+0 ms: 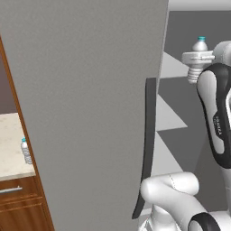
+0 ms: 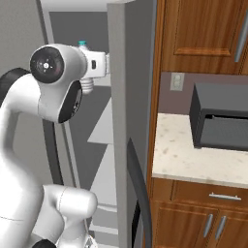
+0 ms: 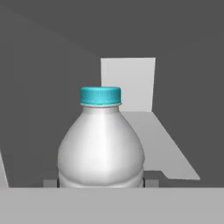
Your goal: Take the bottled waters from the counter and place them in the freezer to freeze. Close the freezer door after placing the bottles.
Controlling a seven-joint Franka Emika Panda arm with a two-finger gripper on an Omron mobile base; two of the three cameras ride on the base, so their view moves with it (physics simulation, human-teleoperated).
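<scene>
Inside freezer, raised gripper holds bottle upright.

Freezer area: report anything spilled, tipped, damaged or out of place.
Nothing stands out. The held bottle is upright and capped in the gripper, inside the open freezer. The second bottle stands upright on the counter. No spills or damage visible.

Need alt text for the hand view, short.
A white water bottle with a teal-blue cap stands upright, close up, held in the gripper. Behind it is the freezer's dark grey interior with a pale shelf.
</scene>
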